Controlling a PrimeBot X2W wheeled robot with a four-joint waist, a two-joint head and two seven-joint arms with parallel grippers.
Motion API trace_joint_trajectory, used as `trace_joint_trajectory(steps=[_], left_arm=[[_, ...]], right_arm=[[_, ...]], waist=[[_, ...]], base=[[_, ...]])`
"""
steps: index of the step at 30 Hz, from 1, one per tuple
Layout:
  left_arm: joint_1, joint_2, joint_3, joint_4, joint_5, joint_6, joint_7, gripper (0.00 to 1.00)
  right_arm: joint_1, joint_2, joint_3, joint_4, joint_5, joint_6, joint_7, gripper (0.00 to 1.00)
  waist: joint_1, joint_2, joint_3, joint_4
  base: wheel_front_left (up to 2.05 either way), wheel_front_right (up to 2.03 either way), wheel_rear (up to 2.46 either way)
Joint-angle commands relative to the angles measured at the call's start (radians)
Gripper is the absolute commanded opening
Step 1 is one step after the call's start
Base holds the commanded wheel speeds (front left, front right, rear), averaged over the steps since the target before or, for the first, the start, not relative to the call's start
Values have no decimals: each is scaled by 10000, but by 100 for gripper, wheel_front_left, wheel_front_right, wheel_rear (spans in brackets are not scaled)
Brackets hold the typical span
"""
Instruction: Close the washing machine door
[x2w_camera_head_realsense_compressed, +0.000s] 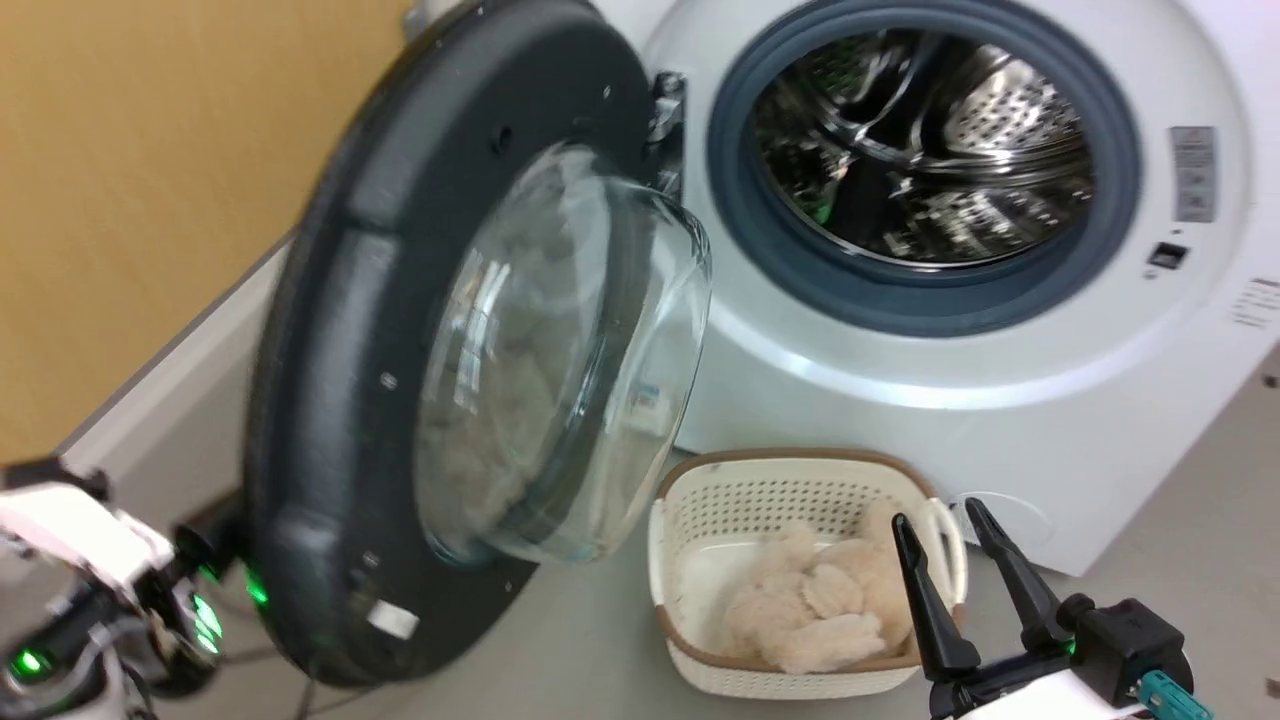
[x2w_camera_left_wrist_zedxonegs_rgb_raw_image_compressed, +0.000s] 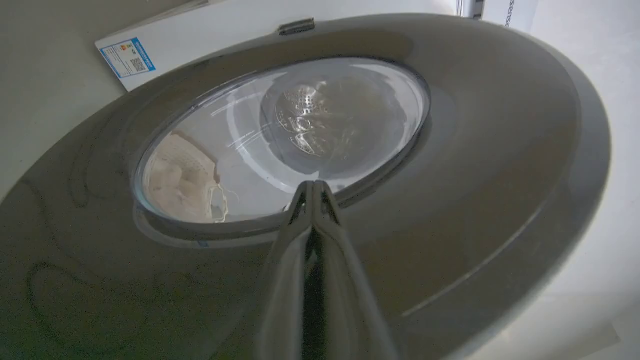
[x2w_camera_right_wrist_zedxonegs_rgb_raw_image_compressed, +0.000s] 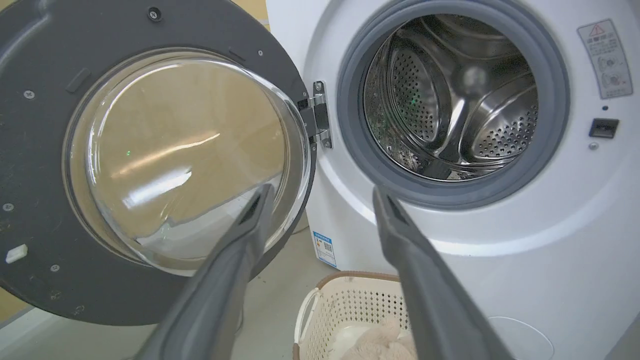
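Door: the washing machine door (x2w_camera_head_realsense_compressed: 330, 330) stands wide open, swung out to the left of the opening on its metal hinge (x2w_camera_head_realsense_compressed: 665, 110). Its inner face and bulging glass bowl (x2w_camera_head_realsense_compressed: 570, 350) turn toward the head camera.
Washing machine: the washing machine (x2w_camera_head_realsense_compressed: 1000, 400) stands on the right, with its steel drum (x2w_camera_head_realsense_compressed: 920, 150) showing inside the grey seal (x2w_camera_head_realsense_compressed: 900, 300). A blue-white label (x2w_camera_right_wrist_zedxonegs_rgb_raw_image_compressed: 325, 248) sits at its lower left corner.
Left gripper: the left gripper (x2w_camera_left_wrist_zedxonegs_rgb_raw_image_compressed: 312, 187) is behind the door, at its glossy outer face. Its fingers are pressed together with nothing between them, tips at the lower edge of the glass. Whether they touch the door I cannot tell.
Right gripper: the right gripper (x2w_camera_head_realsense_compressed: 937, 515) is at the lower right, fingers spread wide and holding nothing. It is over the basket's right rim, well apart from the door.
Basket: the cream basket (x2w_camera_head_realsense_compressed: 790, 460) sits on the floor just in front of the machine, below the opening, with pale fluffy cloths (x2w_camera_head_realsense_compressed: 810, 600) inside.
Wall: a yellow wall (x2w_camera_head_realsense_compressed: 150, 200) lies to the left, behind the door.
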Motion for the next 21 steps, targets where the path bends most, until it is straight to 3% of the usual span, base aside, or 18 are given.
trace_joint_trajectory(steps=[1,3,12,17,21], left_arm=[[430,-256,-116,-426,-155,128,283,0],[1205,-715,-396,-1575,-341,483,696,0],[2657,-1182,-1521,-3559,-1298,1499,694,0],[3378,-1193,-2990,-4048,-2332,1587,-203,0],[3730,-1195,-4269,-4082,-2942,1362,-1075,0]], right_arm=[[180,62,-32,-9,90,8,-46,100],[272,88,-127,-25,77,8,-46,100],[356,65,-242,-49,40,8,-46,100],[250,-17,-204,-88,6,8,-46,100],[180,-88,-205,-93,0,8,-46,100]], waist=[[0,0,-203,-250],[0,0,-283,-521],[0,0,-190,-1459],[0,0,103,-2259],[0,0,293,-2985]], base=[[0,0,0],[0,0,0],[0,0,0],[0,0,0],[0,0,0]])
